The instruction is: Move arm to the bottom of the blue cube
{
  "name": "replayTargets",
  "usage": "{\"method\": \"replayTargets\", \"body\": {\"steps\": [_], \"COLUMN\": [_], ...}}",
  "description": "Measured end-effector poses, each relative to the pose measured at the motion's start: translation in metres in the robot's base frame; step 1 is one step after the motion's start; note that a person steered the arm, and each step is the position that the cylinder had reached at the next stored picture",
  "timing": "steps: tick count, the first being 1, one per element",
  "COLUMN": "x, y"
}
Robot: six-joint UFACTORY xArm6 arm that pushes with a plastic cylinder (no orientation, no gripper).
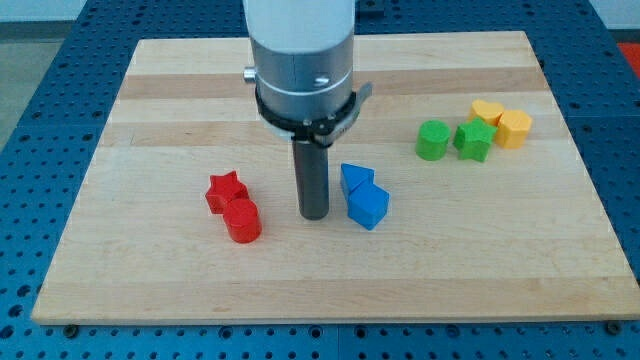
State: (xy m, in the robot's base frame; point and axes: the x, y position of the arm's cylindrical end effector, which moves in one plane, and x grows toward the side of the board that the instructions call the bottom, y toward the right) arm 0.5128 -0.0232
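The blue cube point(368, 206) lies near the middle of the wooden board point(150, 270), with a blue triangular block point(354, 178) touching it just above and to its left. My tip point(315, 213) stands on the board just left of the blue cube, a small gap away, about level with the cube's middle. The rod hangs from the white and grey arm point(303, 60) at the view's top.
A red star point(226, 190) and a red cylinder point(243, 220) sit together left of my tip. At the right, a green cylinder point(432, 140), a green star point(474, 141), a yellow heart point(487, 111) and a yellow hexagon point(515, 128) cluster.
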Motion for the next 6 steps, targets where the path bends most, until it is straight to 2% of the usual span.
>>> {"method": "replayTargets", "body": {"steps": [1, 2, 3, 4, 5, 6], "x": [0.008, 0.001, -0.026, -0.045, -0.044, -0.01], "y": [0.006, 0.043, 0.099, 0.107, 0.107, 0.104]}}
